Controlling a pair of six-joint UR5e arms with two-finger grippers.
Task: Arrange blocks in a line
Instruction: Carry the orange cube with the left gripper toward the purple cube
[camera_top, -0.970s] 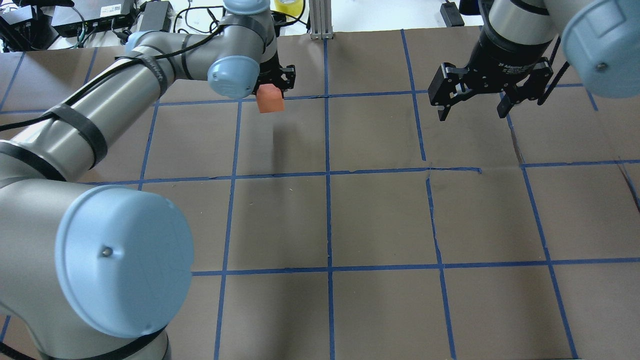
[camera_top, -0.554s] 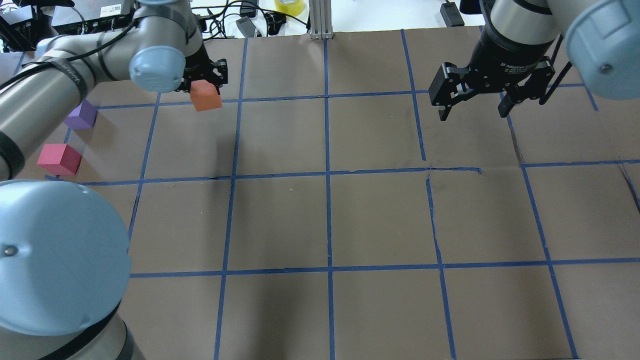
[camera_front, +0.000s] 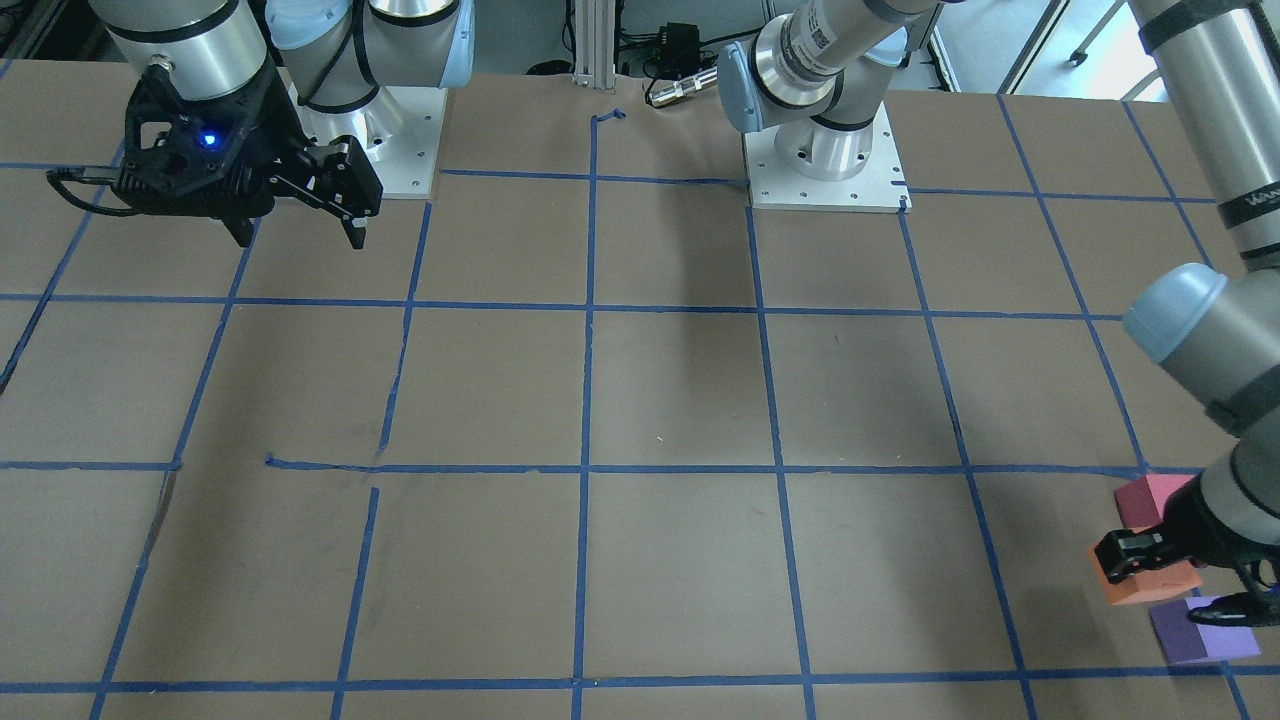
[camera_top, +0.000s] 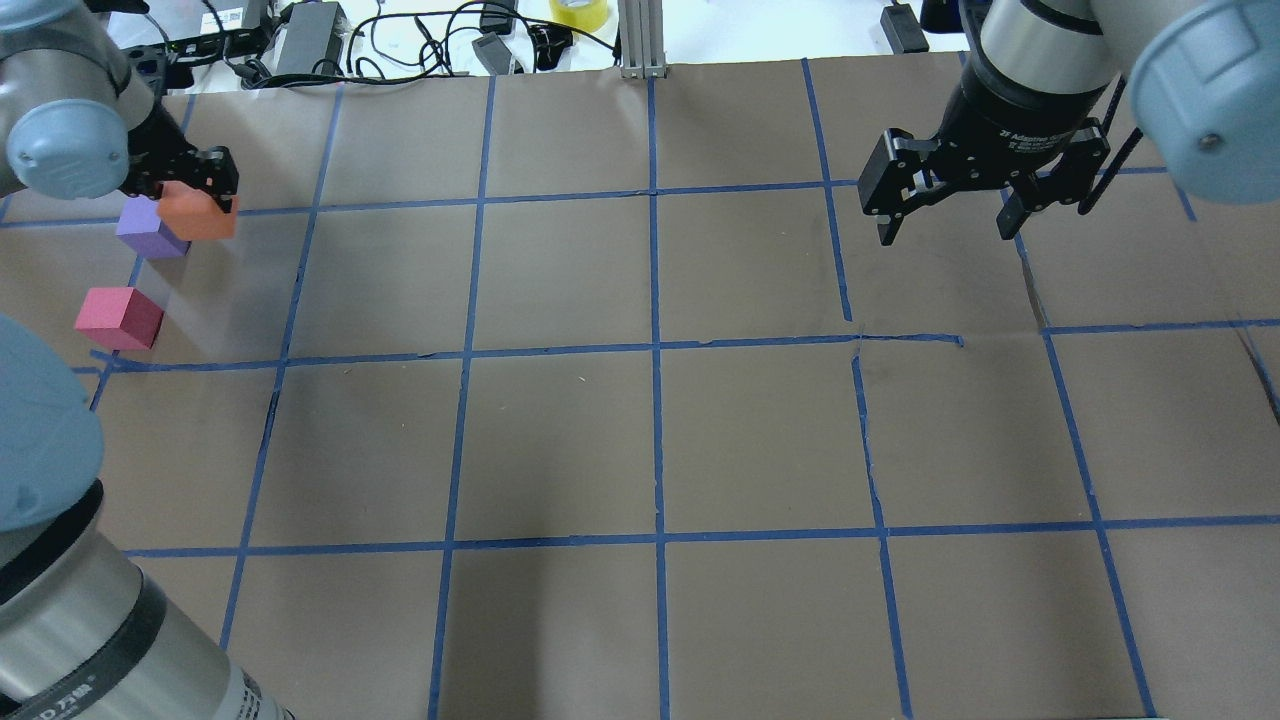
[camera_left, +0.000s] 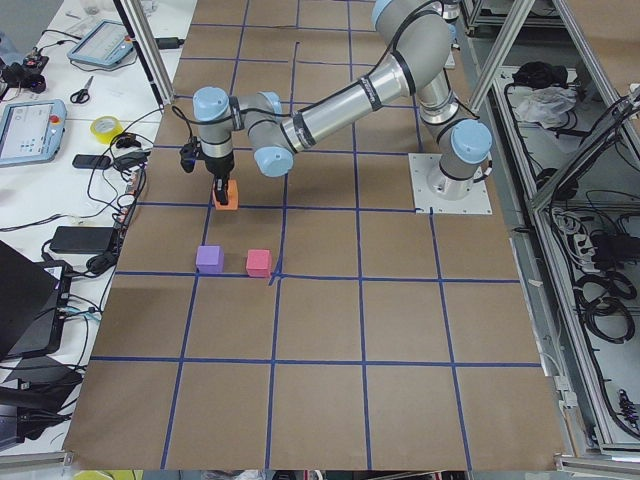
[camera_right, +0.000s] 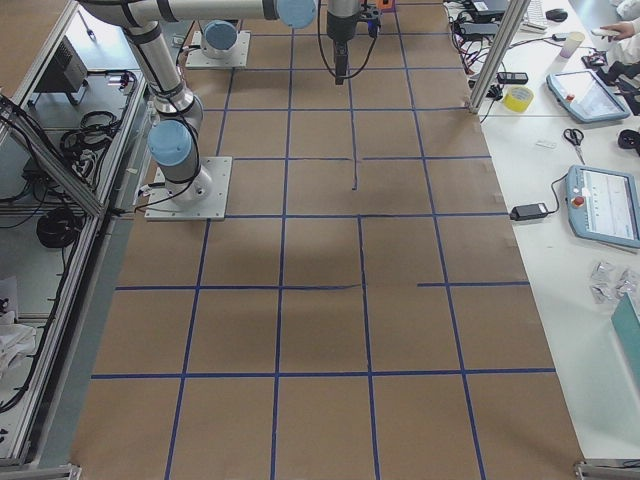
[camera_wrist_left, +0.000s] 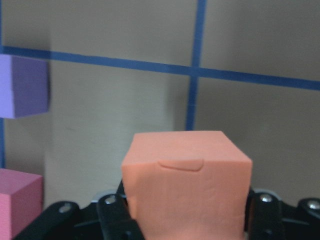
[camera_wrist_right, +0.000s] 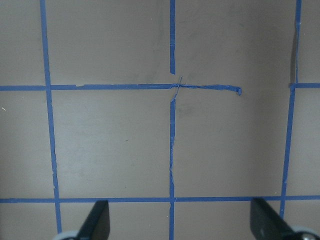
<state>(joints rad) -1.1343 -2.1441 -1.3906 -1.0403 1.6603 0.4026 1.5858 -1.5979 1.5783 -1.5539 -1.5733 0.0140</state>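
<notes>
1. Exterior front-facing: the frame's right edge cuts off most of the left arm, which also covers part of the left hand. That hand is clenched on the orange block. The block sits just beside the purple block on its robot side, and the reddish-pink block is just beyond. The right hand hangs well apart from the purple block, over the other end of the bench, with its fingers spread and nothing in them.
2. Overhead exterior: the orange block overlaps the purple block's far right corner, so it is held higher than that block. 0.6 s ago it was well to the right of the purple block. The purple and reddish-pink blocks have not shifted, and neither has the right hand.
3. Exterior left: the left hand's fingers are too small to judge. The orange block shows farther along the bench than the purple block.
4. Exterior right: the top edge cuts off the far end, so the purple block is out of view.
5. Left wrist-mounted: the orange block fills the lower centre and hides the finger pads. The left edge cuts off the purple block, and the lower left corner cuts off the reddish-pink one.
6. Right wrist-mounted: only two fingertips show at the bottom edge, wide apart, over blue tape lines.
</notes>
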